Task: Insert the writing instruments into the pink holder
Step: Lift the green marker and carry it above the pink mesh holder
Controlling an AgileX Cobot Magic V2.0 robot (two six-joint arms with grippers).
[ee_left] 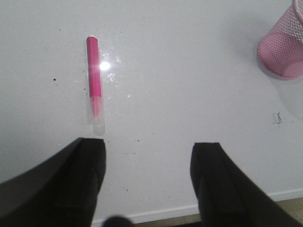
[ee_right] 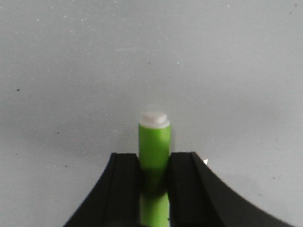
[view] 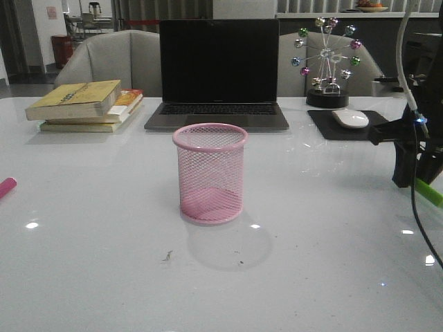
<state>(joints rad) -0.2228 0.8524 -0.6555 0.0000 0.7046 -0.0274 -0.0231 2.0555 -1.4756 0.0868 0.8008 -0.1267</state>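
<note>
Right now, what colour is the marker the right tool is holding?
Lime green marker with a white end, gripped in the right tool; clearest in the right wrist view.

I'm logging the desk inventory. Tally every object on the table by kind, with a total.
Marker pens: 2 (pink marker, green marker held in the right gripper)
Pen cups: 1 (pink mesh holder)
Books: 3 (stack)
Laptops: 1
Mice: 1
Mouse pads: 1
Ferris-wheel ornaments: 1
Total: 10
</note>
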